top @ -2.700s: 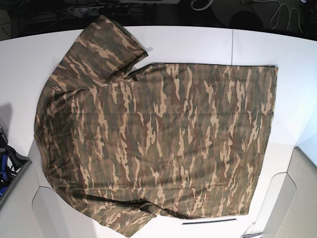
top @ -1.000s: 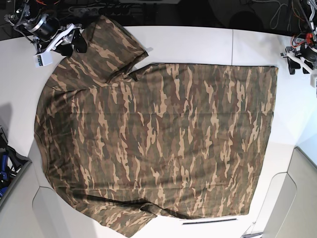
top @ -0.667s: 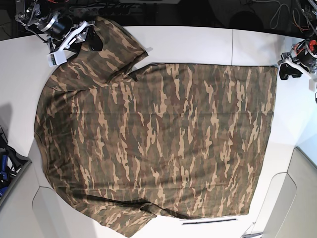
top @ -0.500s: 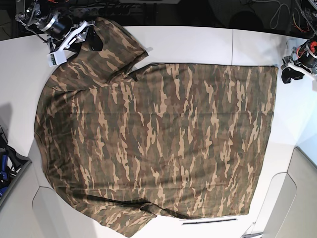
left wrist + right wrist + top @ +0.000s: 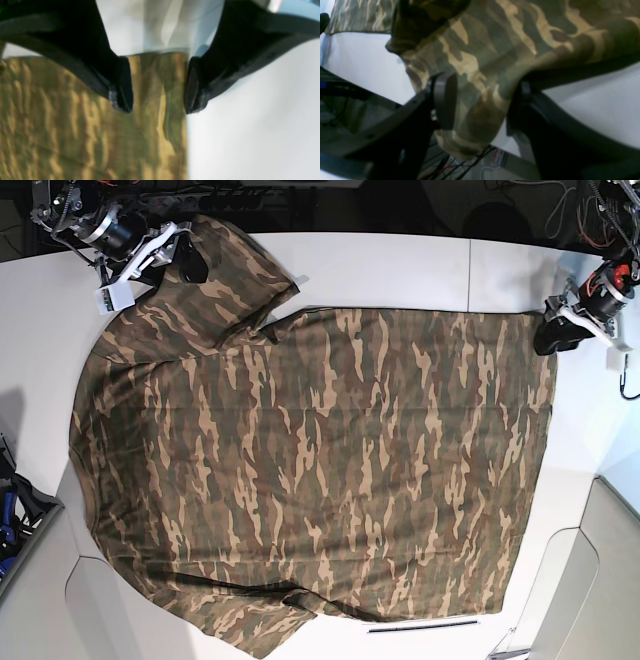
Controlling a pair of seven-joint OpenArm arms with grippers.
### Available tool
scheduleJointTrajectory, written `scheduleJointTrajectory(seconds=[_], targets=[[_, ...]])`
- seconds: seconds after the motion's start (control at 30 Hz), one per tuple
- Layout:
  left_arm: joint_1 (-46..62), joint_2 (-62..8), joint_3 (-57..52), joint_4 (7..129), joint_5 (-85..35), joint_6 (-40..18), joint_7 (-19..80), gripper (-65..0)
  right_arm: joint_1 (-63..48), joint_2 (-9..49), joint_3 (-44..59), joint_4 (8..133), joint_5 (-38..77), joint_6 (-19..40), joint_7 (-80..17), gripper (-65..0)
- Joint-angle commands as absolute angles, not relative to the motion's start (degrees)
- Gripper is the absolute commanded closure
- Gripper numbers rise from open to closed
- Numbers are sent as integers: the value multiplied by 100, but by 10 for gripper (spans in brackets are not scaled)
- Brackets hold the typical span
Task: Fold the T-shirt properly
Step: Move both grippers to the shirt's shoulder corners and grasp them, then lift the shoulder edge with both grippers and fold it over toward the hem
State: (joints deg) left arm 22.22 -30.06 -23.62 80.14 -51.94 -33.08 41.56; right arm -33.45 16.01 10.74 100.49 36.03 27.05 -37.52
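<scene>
The large brown, tan and olive camouflage T-shirt is soft matt woven cloth, faintly rippled near its hem. Under it, the smooth white bench has a light satin sheen. Both the left end effector and the right end effector have fingers of dull black plastic, matt and slightly scuffed at the tips.

- Left end effector reaches in at the base view's right edge, jaws spread, one black finger on each side of the shirt corner.
- Right end effector sits at the upper left, jaws parted astride the sleeve edge.
</scene>
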Motion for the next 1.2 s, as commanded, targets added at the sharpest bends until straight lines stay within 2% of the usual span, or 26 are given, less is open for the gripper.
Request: scheduleJointTrajectory(seconds=[0.0,0.1,0.13,0.2,0.23,0.3,0.37,0.4,0.63,0.83,1.07,1.17], targets=[[2290,-3046,-2252,8003,-4987,-3242,4534,-367,-3369,1632,1085,10101,3601,2703,-3778,-317],[2290,-3046,-2108,8003,-4923,-3297,4547,-355,-3369,1629,1085,10101,3601,2703,-3776,-317],[2290,-3046,-2082,8003,-4901,-3385,4550,-321,-3367,1629,1085,10101,3601,2703,-3774,-317],[2290,-3048,-2069,8003,-4884,-3459,4547,-202,-3367,1629,1085,10101,3601,2703,-3750,-313],[2287,-3048,-2069,8003,-4886,-3461,4543,-144,-3365,1632,1085,10101,3599,2703,-3730,-290],[2287,-3048,-2069,8005,-4893,-3461,4501,-70,-3317,1632,1085,10103,3599,2733,-3710,-170],[2287,-3048,-2069,8009,-4925,-3459,4482,-17,-3317,1632,1085,10103,3601,2862,-3710,-1],[2287,-3048,-2069,8009,-4967,-3461,4482,0,-3301,1632,1085,10103,3601,2936,-3710,0],[2290,-3052,-2126,8320,-5454,-4000,4539,0,-3288,1632,1240,10250,3658,3004,-3734,0],[2279,-3052,-2309,8886,-5507,-4000,4359,0,-3173,1629,1798,10709,4176,3181,-3734,0],[1914,-3048,-2329,8914,-5004,-4000,3986,0,-2259,1636,2222,10709,4241,3199,-3739,0],[1684,-3046,-2329,8914,-4810,-3664,3715,0,-1815,1634,2200,10621,4233,3199,-3745,0]])
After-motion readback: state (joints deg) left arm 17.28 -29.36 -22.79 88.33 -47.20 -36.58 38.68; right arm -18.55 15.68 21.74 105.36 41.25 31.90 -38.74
